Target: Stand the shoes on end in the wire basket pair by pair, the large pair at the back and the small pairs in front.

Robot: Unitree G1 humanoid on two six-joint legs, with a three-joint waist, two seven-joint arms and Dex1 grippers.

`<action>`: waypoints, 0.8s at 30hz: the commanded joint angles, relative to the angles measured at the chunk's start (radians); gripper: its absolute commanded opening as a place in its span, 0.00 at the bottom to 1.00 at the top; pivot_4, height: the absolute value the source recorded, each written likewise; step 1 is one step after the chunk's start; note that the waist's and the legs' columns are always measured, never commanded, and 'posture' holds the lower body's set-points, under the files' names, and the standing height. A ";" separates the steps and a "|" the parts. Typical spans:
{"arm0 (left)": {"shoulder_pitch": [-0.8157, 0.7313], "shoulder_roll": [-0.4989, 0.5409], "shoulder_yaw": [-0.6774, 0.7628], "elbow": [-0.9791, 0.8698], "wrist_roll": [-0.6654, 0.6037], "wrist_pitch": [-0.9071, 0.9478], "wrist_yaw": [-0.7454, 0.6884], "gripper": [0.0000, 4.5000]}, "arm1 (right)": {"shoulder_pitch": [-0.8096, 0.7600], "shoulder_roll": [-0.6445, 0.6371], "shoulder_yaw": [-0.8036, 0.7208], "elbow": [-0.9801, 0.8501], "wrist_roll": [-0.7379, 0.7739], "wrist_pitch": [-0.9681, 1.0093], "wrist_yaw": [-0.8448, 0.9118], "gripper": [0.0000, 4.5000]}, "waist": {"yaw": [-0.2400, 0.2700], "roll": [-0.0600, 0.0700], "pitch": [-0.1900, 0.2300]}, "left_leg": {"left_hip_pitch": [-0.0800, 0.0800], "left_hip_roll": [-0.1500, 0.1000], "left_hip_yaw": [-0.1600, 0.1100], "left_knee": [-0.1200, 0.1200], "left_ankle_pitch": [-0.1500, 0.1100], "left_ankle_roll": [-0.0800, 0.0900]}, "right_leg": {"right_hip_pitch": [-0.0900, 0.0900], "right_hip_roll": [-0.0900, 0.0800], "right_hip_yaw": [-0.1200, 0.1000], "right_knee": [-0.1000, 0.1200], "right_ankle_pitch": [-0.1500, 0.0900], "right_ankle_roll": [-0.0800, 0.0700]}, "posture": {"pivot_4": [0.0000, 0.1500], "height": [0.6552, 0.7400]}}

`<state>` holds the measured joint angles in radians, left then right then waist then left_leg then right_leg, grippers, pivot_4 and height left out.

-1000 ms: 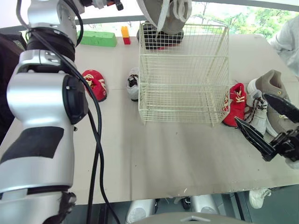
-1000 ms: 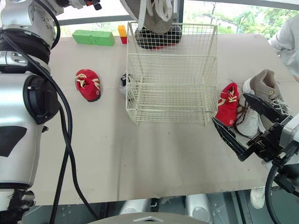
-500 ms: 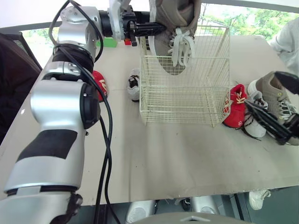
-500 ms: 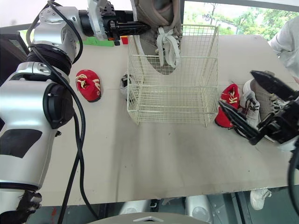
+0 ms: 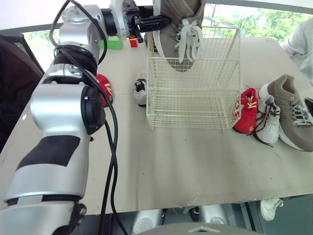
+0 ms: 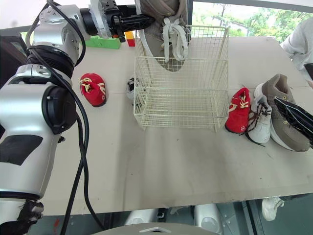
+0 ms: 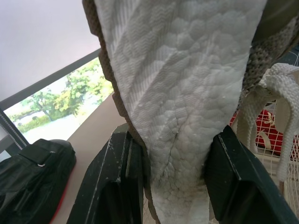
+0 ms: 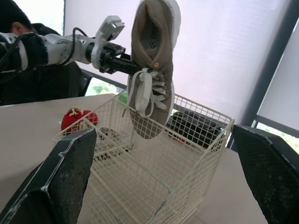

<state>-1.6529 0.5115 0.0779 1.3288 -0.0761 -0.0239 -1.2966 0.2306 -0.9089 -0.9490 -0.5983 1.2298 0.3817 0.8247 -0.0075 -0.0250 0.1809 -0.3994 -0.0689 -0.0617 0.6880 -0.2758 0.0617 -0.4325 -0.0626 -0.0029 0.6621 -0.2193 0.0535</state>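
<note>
The cream wire basket [image 5: 193, 105] stands mid-table. My left gripper [image 7: 173, 186] is shut on the heel end of a large tan shoe [image 5: 178, 29], which hangs toe down in the basket's back part. To the basket's right lie a small red shoe [image 5: 246, 110], a small white shoe [image 5: 268, 122] and the other large tan shoe [image 5: 291, 117]. Another small red shoe [image 5: 103, 89] and a small white shoe [image 5: 140, 88] lie to its left. My right gripper [image 8: 163, 133] is open, out past the right-hand shoes, one of its fingers [image 6: 293, 113] over the tan shoe.
A green block [image 6: 110, 44] and a yellow and red block [image 5: 131, 36] sit at the table's back left. A black object [image 8: 191, 123] lies behind the basket. A person's sleeve [image 5: 299, 44] shows at the far right. The front half of the table is bare.
The left gripper brought the tan shoe from above the basket down into its back part. The right gripper moved right and back, away from the table's front.
</note>
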 commanded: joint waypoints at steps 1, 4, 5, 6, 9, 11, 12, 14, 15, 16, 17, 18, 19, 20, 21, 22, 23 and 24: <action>-0.038 0.018 -0.015 -0.024 0.034 -0.001 -0.048 0.32 | 0.007 0.016 -0.041 -0.020 0.007 0.001 0.039 0.99 | 0.001 0.000 0.000 | 0.000 0.000 0.000 0.000 0.000 0.000 | 0.000 0.000 0.000 0.000 0.000 0.000 | 1.00 1.00; -0.030 0.010 -0.030 -0.015 0.065 0.002 -0.038 0.32 | 0.007 0.026 -0.040 -0.029 0.003 0.004 0.047 0.99 | 0.001 0.000 0.000 | 0.000 0.000 0.000 0.000 0.000 0.000 | 0.000 0.000 0.000 0.000 0.000 0.000 | 1.00 1.00; -0.028 0.007 -0.034 -0.011 0.074 0.001 -0.031 0.32 | 0.003 0.026 -0.036 -0.029 0.000 0.005 0.046 0.99 | 0.001 0.000 0.000 | 0.000 0.000 0.000 0.000 0.000 0.000 | 0.000 0.000 0.000 0.000 0.000 0.000 | 1.00 1.00; -0.020 0.006 -0.048 -0.008 0.094 -0.009 -0.018 0.32 | -0.003 0.026 -0.032 -0.029 -0.004 0.003 0.043 0.99 | 0.000 0.000 0.000 | 0.000 0.000 0.000 0.000 0.000 0.000 | 0.000 0.000 0.000 0.000 0.000 0.000 | 1.00 1.00; 0.002 -0.001 -0.057 0.001 0.122 -0.016 -0.024 0.32 | -0.018 0.027 -0.020 -0.035 -0.014 0.002 0.028 0.99 | 0.001 0.000 0.000 | 0.000 0.000 0.000 0.000 0.000 0.000 | 0.000 0.000 0.000 0.000 0.000 0.000 | 1.00 1.00; 0.008 -0.001 -0.058 0.002 0.126 -0.001 -0.068 0.53 | -0.021 0.032 -0.011 -0.046 -0.022 0.004 0.016 1.00 | 0.001 0.000 0.000 | 0.000 0.000 0.000 0.000 0.000 0.000 | 0.000 -0.001 0.000 0.000 0.000 0.000 | 1.00 1.00; 0.009 0.000 -0.056 0.001 0.126 0.000 -0.077 0.60 | -0.019 0.035 -0.009 -0.051 -0.025 0.005 0.011 1.00 | 0.001 0.000 0.000 | 0.000 0.000 0.000 0.000 0.000 0.000 | 0.000 -0.001 0.000 0.000 0.000 0.000 | 1.00 1.00; 0.007 0.002 -0.049 -0.001 0.121 -0.001 -0.071 0.81 | -0.015 0.040 -0.010 -0.057 -0.030 0.007 0.006 1.00 | 0.001 0.000 0.000 | 0.000 0.000 0.000 0.000 0.000 0.000 | 0.000 -0.001 0.000 0.000 0.000 0.000 | 1.00 1.00; 0.003 0.006 -0.043 -0.003 0.117 -0.002 -0.065 0.95 | -0.012 0.044 -0.013 -0.060 -0.030 0.007 0.005 1.00 | 0.001 0.000 0.000 | 0.000 0.000 0.000 0.000 0.000 0.000 | 0.000 -0.001 0.000 0.000 0.000 0.000 | 1.00 1.00; -0.001 0.016 -0.035 -0.006 0.112 -0.003 -0.062 0.98 | -0.010 0.046 -0.016 -0.061 -0.029 0.009 0.002 1.00 | 0.001 0.000 0.000 | 0.000 0.000 0.000 0.000 0.000 0.000 | 0.000 -0.002 0.001 0.000 0.000 0.000 | 1.00 1.00; -0.004 0.029 -0.028 -0.009 0.107 -0.002 -0.073 0.98 | -0.008 0.048 -0.018 -0.061 -0.031 0.011 0.001 1.00 | 0.000 0.000 0.000 | 0.000 0.000 0.000 0.000 0.000 0.000 | 0.000 -0.002 0.001 0.000 0.000 0.000 | 1.00 1.00; -0.007 0.037 -0.024 -0.012 0.105 0.000 -0.084 0.98 | -0.004 0.050 -0.023 -0.060 -0.031 0.012 0.002 1.00 | 0.000 0.000 0.000 | 0.001 0.000 0.000 0.000 0.000 0.000 | 0.000 -0.003 0.001 0.001 0.000 0.000 | 1.00 1.00; -0.011 0.051 -0.001 -0.017 0.084 0.017 -0.107 0.98 | -0.002 0.052 -0.022 -0.059 -0.037 0.013 -0.002 1.00 | -0.002 0.000 0.000 | 0.001 0.000 0.000 0.000 0.000 0.000 | 0.000 -0.002 0.001 0.001 0.000 0.000 | 1.00 1.00; -0.014 0.060 0.014 -0.021 0.068 0.031 -0.124 0.98 | 0.000 0.055 -0.023 -0.058 -0.040 0.014 -0.003 1.00 | -0.004 0.000 0.000 | 0.001 0.000 0.000 0.000 0.000 0.000 | 0.000 -0.002 0.001 0.001 0.000 0.000 | 1.00 1.00; -0.015 0.074 0.032 -0.028 0.050 0.038 -0.131 0.98 | 0.005 0.058 -0.021 -0.057 -0.048 0.015 -0.006 1.00 | -0.005 0.000 0.000 | 0.001 0.000 0.000 0.000 0.000 0.000 | 0.000 -0.002 0.001 0.001 0.000 0.000 | 1.00 1.00; -0.015 0.091 0.062 -0.036 0.020 0.060 -0.141 0.98 | 0.010 0.065 -0.019 -0.054 -0.057 0.014 -0.013 1.00 | -0.005 0.000 0.000 | 0.001 0.000 0.001 0.000 0.000 0.000 | 0.000 -0.002 0.001 0.001 0.000 0.000 | 1.00 1.00; -0.014 0.101 0.081 -0.043 0.000 0.074 -0.146 0.98 | 0.017 0.070 -0.022 -0.051 -0.062 0.013 -0.014 1.00 | -0.004 0.000 0.000 | 0.001 0.000 0.000 0.000 0.000 0.000 | 0.000 -0.002 0.001 0.001 0.000 0.000 | 1.00 1.00; -0.012 0.110 0.098 -0.054 -0.018 0.088 -0.160 0.98 | 0.024 0.075 -0.025 -0.049 -0.064 0.014 -0.014 1.00 | -0.003 0.000 0.000 | 0.001 0.000 0.000 0.000 0.000 0.000 | 0.000 -0.002 0.001 0.001 0.000 0.000 | 1.00 1.00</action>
<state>-1.6256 0.5981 0.1326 1.3257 -0.0432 0.0450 -1.4356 0.2493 -0.8406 -0.9487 -0.6456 1.1687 0.3968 0.8176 -0.0105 -0.0248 0.1807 -0.3985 -0.0685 -0.0613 0.6881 -0.2758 0.0615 -0.4325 -0.0646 -0.0024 0.6627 -0.2192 0.0536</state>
